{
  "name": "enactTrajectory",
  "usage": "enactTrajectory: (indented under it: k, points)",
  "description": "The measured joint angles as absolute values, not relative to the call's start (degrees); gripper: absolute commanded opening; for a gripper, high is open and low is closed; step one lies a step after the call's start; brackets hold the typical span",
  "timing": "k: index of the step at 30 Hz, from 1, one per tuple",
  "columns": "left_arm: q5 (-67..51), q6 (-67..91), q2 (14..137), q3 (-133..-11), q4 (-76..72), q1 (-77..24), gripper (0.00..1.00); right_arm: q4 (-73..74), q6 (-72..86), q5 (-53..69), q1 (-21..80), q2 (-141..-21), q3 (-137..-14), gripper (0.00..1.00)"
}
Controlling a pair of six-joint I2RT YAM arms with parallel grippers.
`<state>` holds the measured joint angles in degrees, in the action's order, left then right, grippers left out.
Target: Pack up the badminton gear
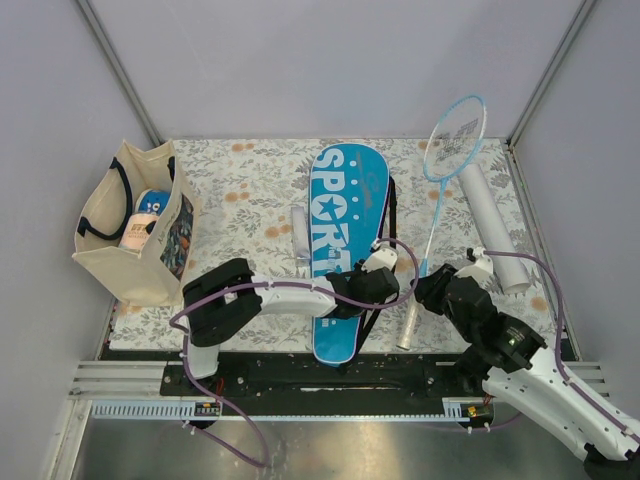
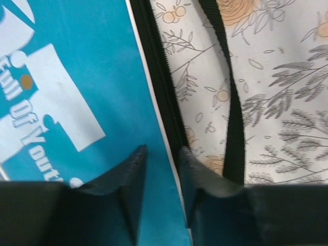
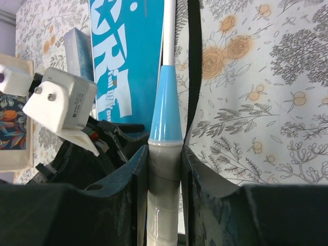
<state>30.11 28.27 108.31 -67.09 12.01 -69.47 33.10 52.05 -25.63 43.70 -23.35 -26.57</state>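
1 light-blue racket (image 3: 165,118) is held up right of centre above the flowered surface (image 1: 250,180). Its long axis runs near to far, leaning slightly right, with the strung head at the far end and the white handle toward the arms. The right gripper (image 3: 164,156) has its jaws clamped on that handle, just below the blue cone where the shaft begins.

Just left of the racket lies the blue cover (image 1: 345,215), roughly parallel to it, its wider end also far. The left gripper (image 2: 161,154) hovers over the cover's right-hand zip edge with its jaws a little apart, astride the black edging and not visibly pinching it. A black strap (image 2: 230,102) trails on the surface beside that edge.

The step in hand looks like getting the racket into the cover. To do it well, the left jaws should take only the top layer at the zip and lift it into a mouth. The right arm should keep the racket parallel, head toward the wide end, clear of the strap and of the other gripper close by.

Further out are 1 white tube (image 1: 490,225) to the right, 1 small pale box (image 1: 298,235) left of the cover, and 1 cloth bag (image 1: 120,250) at the far left.
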Motion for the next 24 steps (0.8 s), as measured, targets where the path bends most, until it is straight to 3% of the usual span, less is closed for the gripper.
enactTrajectory:
  k: [1, 3, 15, 16, 18, 19, 22, 24]
  points:
    - [30.65, 28.49, 108.53, -67.18, 12.12, -69.49, 0.10, 33.10, 52.36, -25.12, 43.70, -23.38, -26.57, 0.00]
    - [31.46, 28.53, 108.60, -67.18, 12.38, -69.49, 0.00, 33.39, 53.01, -24.18, 43.70, -23.46, -26.59, 0.00]
    - [30.65, 28.51, 108.07, -68.25, 10.94, -67.22, 0.00, 39.00, 58.00, -18.46, 43.70, -25.26, -26.68, 0.00]
    - [30.30, 28.47, 107.94, -68.38, 10.96, -66.57, 0.02, 39.57, 58.39, -17.80, 43.70, -24.95, -26.68, 0.00]
    - [30.11, 28.27, 107.94, -69.14, 11.46, -65.67, 0.27, 40.47, 58.83, -17.15, 43.70, -24.27, -26.68, 0.00]
    - [30.06, 28.25, 107.94, -69.82, 12.38, -65.21, 0.34, 41.01, 59.02, -16.91, 43.70, -23.75, -26.68, 0.00]
    - [30.09, 28.58, 107.22, -70.37, 13.34, -65.04, 0.42, 42.46, 59.33, -16.95, 43.70, -22.11, -26.68, 0.00]
    - [30.11, 29.28, 106.24, -69.87, 13.98, -65.69, 0.55, 43.20, 59.44, -17.04, 43.70, -21.19, -26.68, 0.00]
